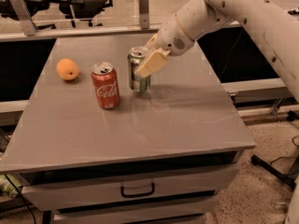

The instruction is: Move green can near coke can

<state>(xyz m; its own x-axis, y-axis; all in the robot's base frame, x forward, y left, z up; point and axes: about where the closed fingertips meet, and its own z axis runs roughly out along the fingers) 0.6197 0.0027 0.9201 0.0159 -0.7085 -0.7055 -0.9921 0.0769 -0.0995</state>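
Standing upright just above the frame's centre, the green can (138,70) keeps its long axis vertical, silver top up. Its base sits at the table (187,120) top, though whether it touches is unclear. The gripper (145,62) reaches in from the upper right on the white arm (210,13), clenched around the can; one cream finger (152,62) lies slantwise across its right front. The coke can (105,85) stands upright just beside it, to the lower left, with a narrow gap between them. An orange (67,69) rests further left.
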